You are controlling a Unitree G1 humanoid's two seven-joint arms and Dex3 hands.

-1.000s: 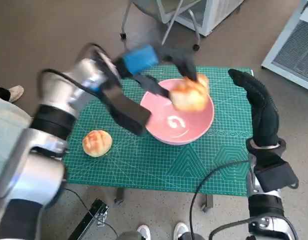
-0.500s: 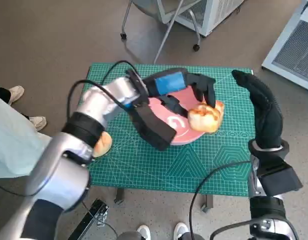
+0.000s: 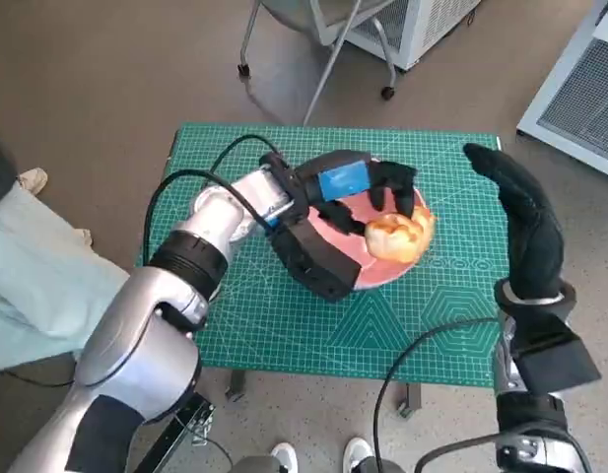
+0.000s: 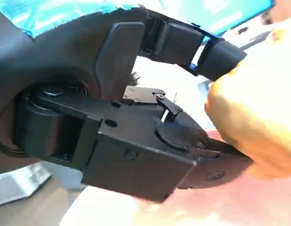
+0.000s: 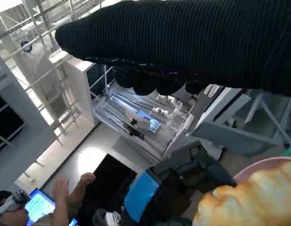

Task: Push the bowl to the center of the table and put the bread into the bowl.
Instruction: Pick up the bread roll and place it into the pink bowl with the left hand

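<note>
The bench (image 3: 264, 325), covered by a green cutting mat, carries a pink bowl (image 3: 394, 266) that sits right of the middle, toward the far edge. Much of the bowl is hidden under the left forearm and its wrist camera housing.

The left robot hand (image 3: 368, 187), black with blue tape across its back, reaches over the bowl from the robot's left. Its fingers (image 3: 400, 192) curl down on the bread (image 3: 400, 232), which it holds at the bowl's right side, partly over the rim. The left wrist view confirms the hold: black fingers (image 4: 216, 54) wrap one side of the bread (image 4: 258, 122), with the pink of the bowl (image 4: 258, 202) directly beneath.

The right robot hand (image 3: 525, 222), in a black knitted glove, stands upright at the mat's right edge, well clear of the bowl, holding nothing, fingers extended and together. It is apart from the bread.

Governing relation: the bread lies immediately under the left robot hand's fingers and over the bowl's right portion. In my judgement a release here risks the bread catching the rim; a small shift toward the bowl's middle would be safer.

The bread is a golden, rounded bun with a paler split crust, roughly as broad as long, so no long axis matters. It looks soft and likely to deform under grip.
</note>
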